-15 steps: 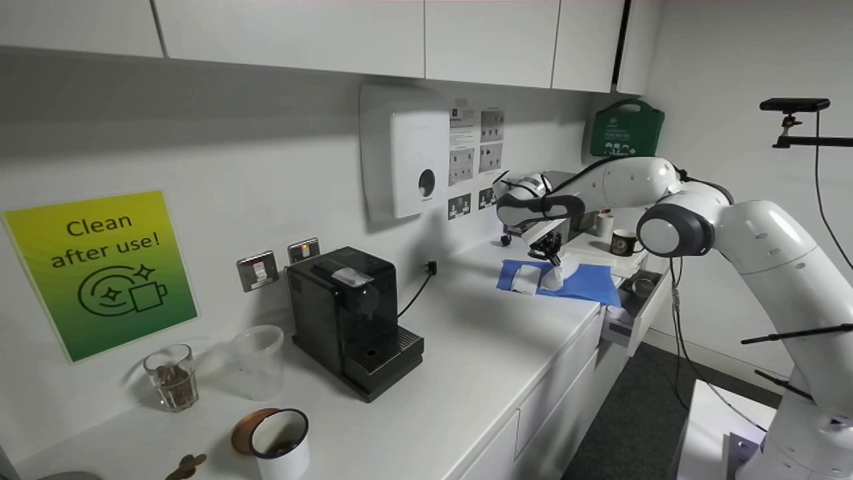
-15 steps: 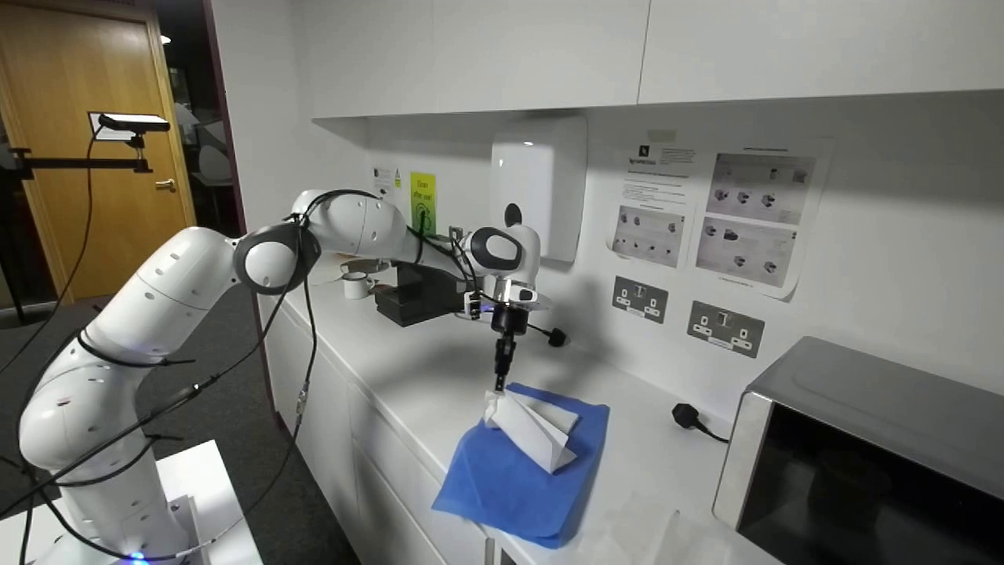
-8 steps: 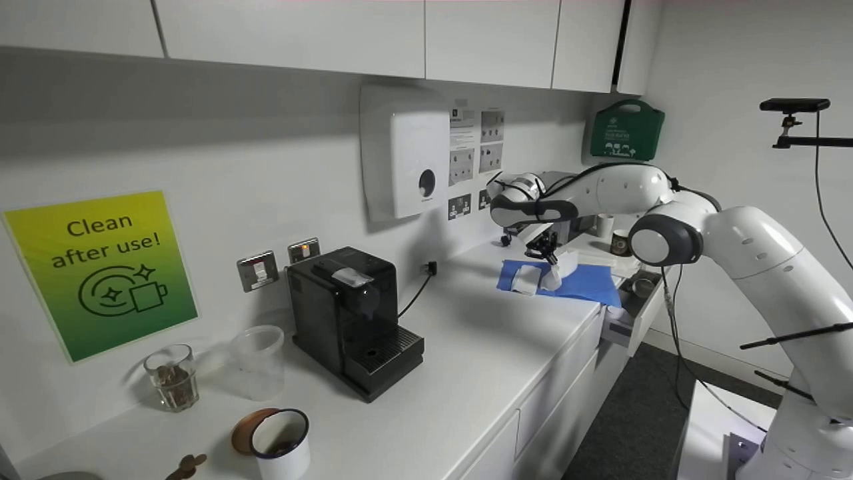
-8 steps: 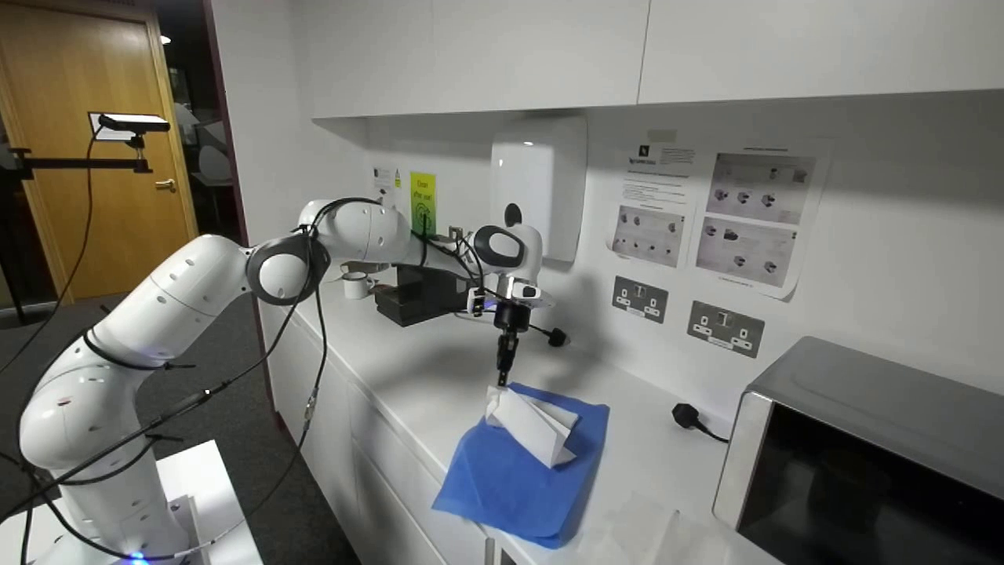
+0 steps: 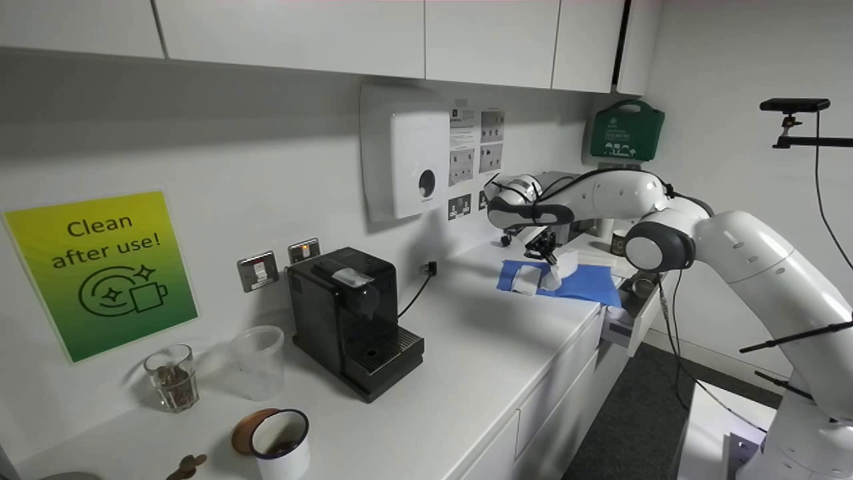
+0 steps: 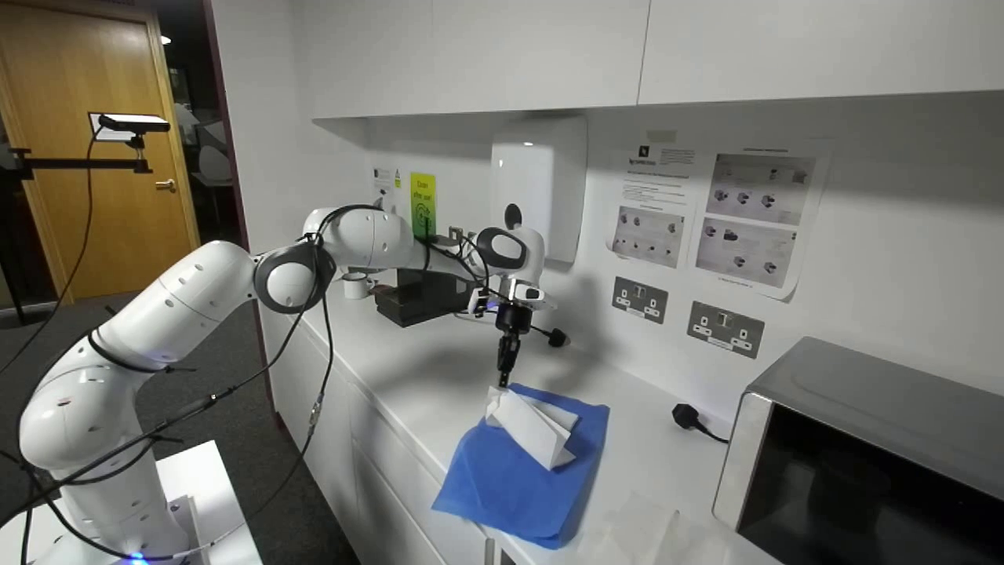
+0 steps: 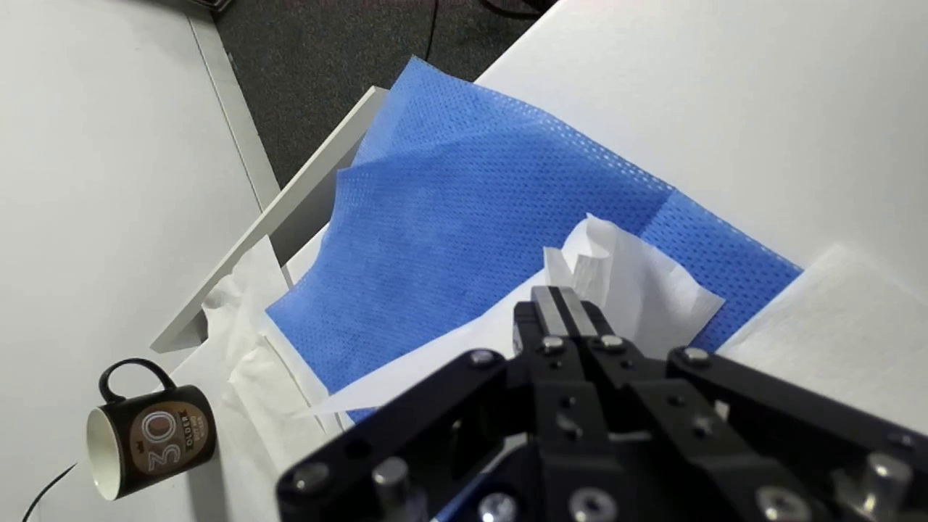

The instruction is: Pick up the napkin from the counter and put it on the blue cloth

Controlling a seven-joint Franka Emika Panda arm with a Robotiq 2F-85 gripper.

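Note:
The bright blue cloth (image 7: 435, 217) lies on the white counter (image 7: 790, 101) and shows in both exterior views (image 5: 593, 283) (image 6: 510, 502). The whitish crumpled napkin (image 7: 645, 290) is over the cloth, its bunched end at my fingertips; it also shows in both exterior views (image 5: 568, 264) (image 6: 533, 428). My gripper (image 7: 560, 291) points down, its fingers nearly together, shut on the napkin. The fingertips show just above the cloth in an exterior view (image 6: 503, 384). The pinched part between the fingers is hidden. Another white paper piece (image 7: 841, 326) lies flat at the cloth's edge.
An open drawer (image 7: 268, 225) is beside the cloth's edge. A black mug (image 7: 156, 438) and whitish papers (image 7: 268, 391) lie beyond. A microwave (image 6: 863, 392) stands at the back. The coffee machine (image 5: 346, 320) stands farther along the counter.
The gripper has shifted slightly sideways, and the napkin's pinched end has shifted with it. The arm's elbow has lowered. In the last half second the gripper has hardly moved.

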